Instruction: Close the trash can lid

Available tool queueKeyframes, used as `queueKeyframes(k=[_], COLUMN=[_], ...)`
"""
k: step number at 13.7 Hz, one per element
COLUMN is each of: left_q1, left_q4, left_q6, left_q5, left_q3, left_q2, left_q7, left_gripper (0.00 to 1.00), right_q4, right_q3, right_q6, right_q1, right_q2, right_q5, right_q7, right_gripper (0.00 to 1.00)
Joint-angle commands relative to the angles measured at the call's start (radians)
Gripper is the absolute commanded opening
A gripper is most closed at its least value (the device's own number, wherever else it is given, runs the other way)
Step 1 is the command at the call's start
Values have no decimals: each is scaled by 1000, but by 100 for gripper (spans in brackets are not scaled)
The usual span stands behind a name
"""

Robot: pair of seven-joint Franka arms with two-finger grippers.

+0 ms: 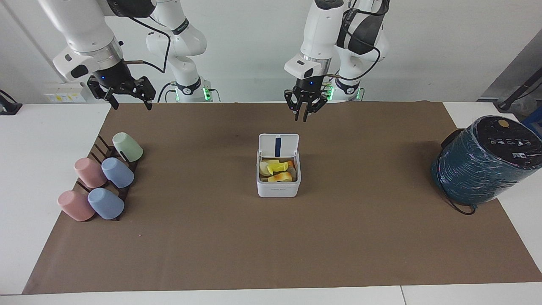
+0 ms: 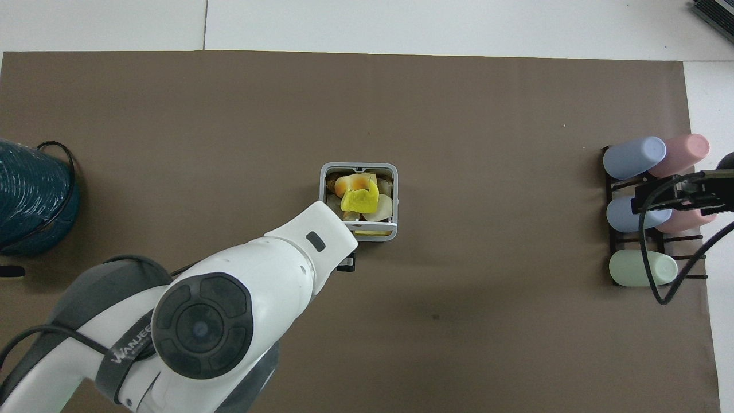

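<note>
The small white square plastic trash can (image 1: 278,183) with a grey rim stands at the middle of the facing view, on the brown paper mat (image 1: 271,237) that covers the white worktop (image 1: 42,140). Its white hinged lid (image 1: 278,146) stands upright on the edge nearer to the robots, the dark blue strip on its inner face showing. Yellow and orange scraps (image 1: 277,170) fill the can.

The left gripper (image 1: 305,113) hangs in the air above the mat at upper centre of the facing view, well above and apart from the lid, its fingers set a little apart and holding nothing. In the overhead view the left arm's white body (image 2: 241,310) covers a corner of the can.

The right gripper (image 1: 128,98) waits at the upper left of the facing view, fingers spread wide, over the mat's edge above a dark rack of pastel cups (image 1: 101,182).

A big dark-teal wrapped cylinder (image 1: 482,163) lies at the right edge of the facing view.
</note>
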State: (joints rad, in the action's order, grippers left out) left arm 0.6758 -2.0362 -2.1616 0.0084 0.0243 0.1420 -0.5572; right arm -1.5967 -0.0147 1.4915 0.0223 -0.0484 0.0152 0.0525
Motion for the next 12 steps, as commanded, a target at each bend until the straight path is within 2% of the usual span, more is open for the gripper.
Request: queueKeyframes(k=[1, 3, 5, 10, 12], left_q1=[39, 62, 62, 21, 8], left_q4=[-62, -64, -62, -52, -41], left_q6=[-109, -170, -283, -509, -543], left_q5=[-13, -11, -13, -13, -16], left_q3=[-18, -18, -18, -20, -20], left_q2=[-8, -57, -91, -200, -217], left_q7=[-39, -84, -119, -167, -165], left_gripper=[23, 20, 20, 19, 19], right_q4=[-9, -9, -9, -9, -9], right_q3=[2, 2, 2, 2, 2], right_q6=[16, 16, 16, 16, 16], right_q1=[-8, -8, -8, -8, -8], right_q2=[-4, -4, -4, -4, -4], right_q5=[-1, -1, -1, -1, -1], right_q7=[-8, -8, -8, -8, -6], right_gripper=[100, 100, 100, 100, 100])
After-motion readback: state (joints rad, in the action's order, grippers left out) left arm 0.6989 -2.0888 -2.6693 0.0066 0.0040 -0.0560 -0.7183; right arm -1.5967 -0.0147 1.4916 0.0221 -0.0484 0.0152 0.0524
